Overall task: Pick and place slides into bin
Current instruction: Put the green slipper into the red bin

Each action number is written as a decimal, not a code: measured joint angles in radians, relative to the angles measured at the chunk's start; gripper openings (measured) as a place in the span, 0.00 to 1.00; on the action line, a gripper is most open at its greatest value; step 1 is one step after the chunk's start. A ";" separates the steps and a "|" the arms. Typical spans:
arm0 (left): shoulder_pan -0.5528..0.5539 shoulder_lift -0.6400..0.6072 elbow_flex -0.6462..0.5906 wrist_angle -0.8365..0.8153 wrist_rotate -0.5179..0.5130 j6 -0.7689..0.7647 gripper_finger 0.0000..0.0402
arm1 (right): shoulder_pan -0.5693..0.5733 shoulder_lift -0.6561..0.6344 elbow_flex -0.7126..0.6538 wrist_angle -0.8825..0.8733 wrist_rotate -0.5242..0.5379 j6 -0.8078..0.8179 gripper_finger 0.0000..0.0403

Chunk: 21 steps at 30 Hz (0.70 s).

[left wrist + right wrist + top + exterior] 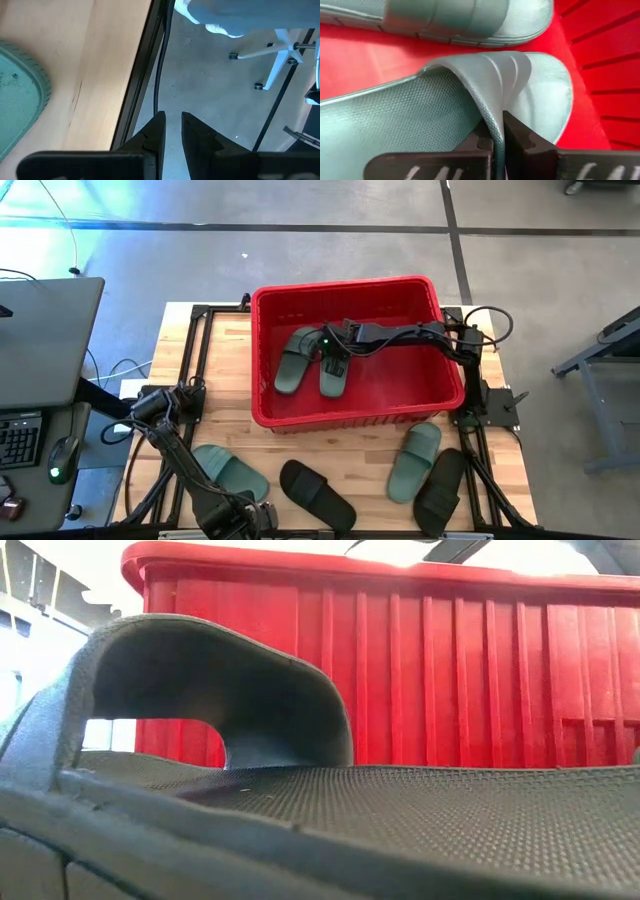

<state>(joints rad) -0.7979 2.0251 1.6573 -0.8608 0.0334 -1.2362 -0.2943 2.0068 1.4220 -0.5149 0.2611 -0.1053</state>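
Observation:
Two sage green slides (pixel 295 360) (pixel 333 375) lie side by side in the red bin (pixel 262 360). My right gripper (pixel 335 352) reaches into the bin from the right and is shut on the right-hand one (pixel 420 115). On the table in front of the bin lie a green slide (pixel 230 470), a black slide (pixel 315 495), another green slide (pixel 415 460) and another black slide (pixel 440 490). My left gripper (pixel 172 130) waits at the table's near left edge, its fingers almost together and empty. My right gripper pinches the green slide's wide strap at its edge (pixel 492 107), one finger under the strap and one on its outer side. The fingers come from above, slanting down into the bin. The slide sits sole down, low in the bin; I cannot tell whether it rests on the floor.
The bin's walls stand around the right gripper. In the low view the black slide (pixel 300 820) fills the foreground and the bin's wall (pixel 450 670) stands behind it. A desk with a keyboard (pixel 20 440) stands to the left of the table.

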 joint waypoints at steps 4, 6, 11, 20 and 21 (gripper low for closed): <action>-0.001 0.000 0.000 -0.001 0.000 0.000 0.12 | -0.002 0.000 0.000 0.007 -0.034 -0.007 0.00; -0.001 0.000 0.000 -0.001 0.000 0.000 0.12 | -0.001 0.000 -0.001 0.020 -0.027 -0.008 0.00; 0.000 0.000 0.000 -0.001 0.000 0.000 0.12 | -0.001 0.000 -0.001 -0.014 -0.049 -0.012 0.00; 0.000 0.000 0.000 -0.001 0.000 0.000 0.12 | -0.026 -0.004 0.000 -0.025 -0.082 -0.049 0.00; 0.000 0.000 0.000 -0.001 0.000 0.000 0.12 | -0.026 -0.003 0.000 -0.026 -0.091 -0.051 0.00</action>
<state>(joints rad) -0.7982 2.0251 1.6573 -0.8619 0.0334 -1.2362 -0.3206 2.0037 1.4222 -0.5412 0.1704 -0.1566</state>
